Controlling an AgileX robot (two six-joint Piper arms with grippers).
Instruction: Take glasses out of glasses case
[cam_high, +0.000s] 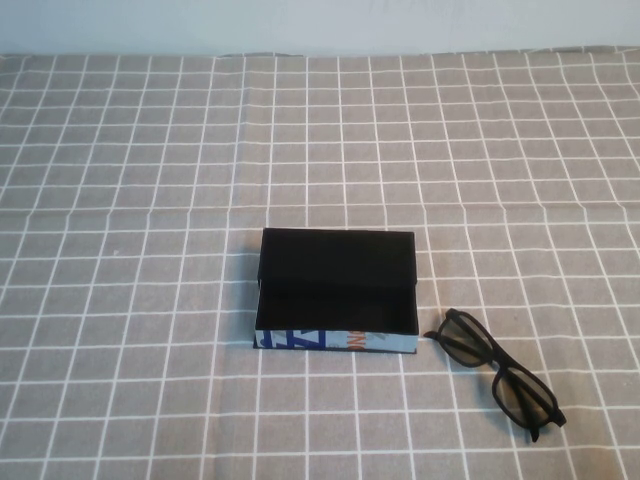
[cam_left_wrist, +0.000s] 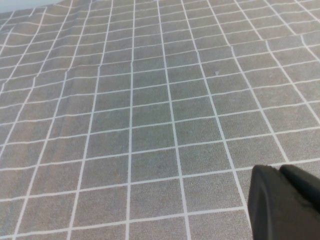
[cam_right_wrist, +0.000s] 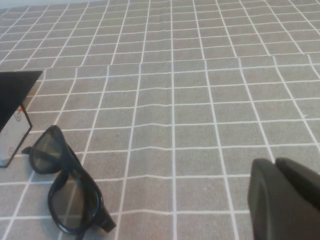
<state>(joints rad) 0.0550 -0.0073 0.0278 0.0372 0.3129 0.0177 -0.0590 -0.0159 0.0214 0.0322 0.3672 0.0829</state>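
The glasses case (cam_high: 335, 290) lies open in the middle of the table, lid flipped back, its black inside empty, its white printed side facing me. The black glasses (cam_high: 497, 373) lie folded on the cloth just right of the case, apart from it. In the right wrist view the glasses (cam_right_wrist: 65, 185) and a corner of the case (cam_right_wrist: 12, 100) show to the left of my right gripper (cam_right_wrist: 275, 162), which is shut, empty and well clear of them. My left gripper (cam_left_wrist: 279, 169) is shut and empty over bare cloth. Neither gripper shows in the high view.
A grey cloth with a white grid (cam_high: 150, 200) covers the whole table. A pale wall (cam_high: 320, 25) runs along the far edge. Only the case and glasses lie on the cloth.
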